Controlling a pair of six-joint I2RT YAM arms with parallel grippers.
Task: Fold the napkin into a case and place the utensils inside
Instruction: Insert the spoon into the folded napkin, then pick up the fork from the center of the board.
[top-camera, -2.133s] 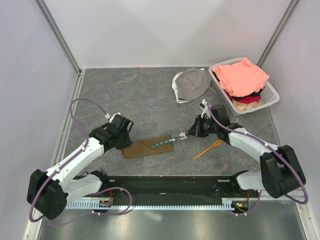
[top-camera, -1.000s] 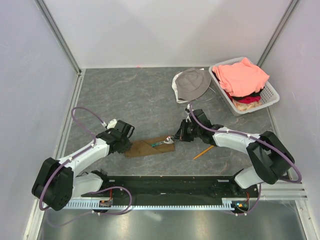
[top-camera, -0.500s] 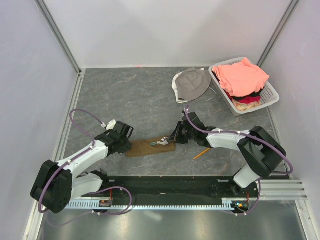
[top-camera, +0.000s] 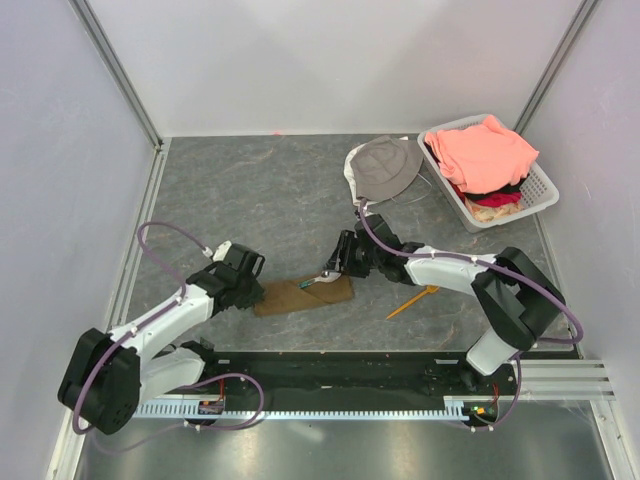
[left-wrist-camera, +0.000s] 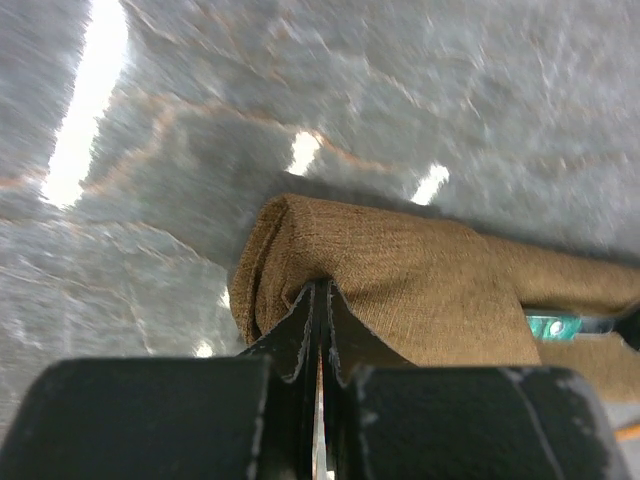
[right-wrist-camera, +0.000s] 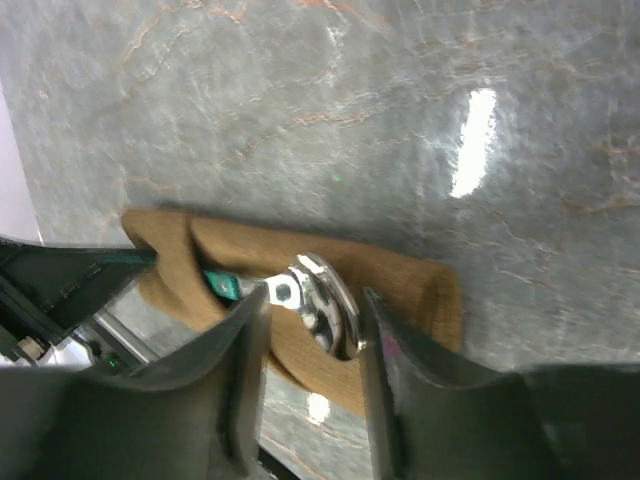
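Note:
The brown napkin (top-camera: 300, 296) lies folded into a narrow case (left-wrist-camera: 400, 270) at the table's near middle. My left gripper (top-camera: 256, 291) is at its left end, and the left wrist view shows the jaws (left-wrist-camera: 318, 290) shut on a fold of the cloth. A green-handled utensil with a shiny metal bowl (right-wrist-camera: 325, 300) sticks out of the case (right-wrist-camera: 410, 285), its green handle (right-wrist-camera: 215, 283) tucked under the cloth. My right gripper (right-wrist-camera: 312, 300) stands open around that bowl, with a gap on each side (top-camera: 328, 276). The orange fork (top-camera: 413, 301) lies on the table to the right.
A grey bucket hat (top-camera: 385, 165) lies at the back. Right of it stands a white basket (top-camera: 545, 185) holding salmon-pink clothes (top-camera: 485, 150). Walls close in the table on the left, back and right.
My right gripper moved left, sliding the green utensil's handle into the case, then opened off it. The left gripper stayed at the case's left end.

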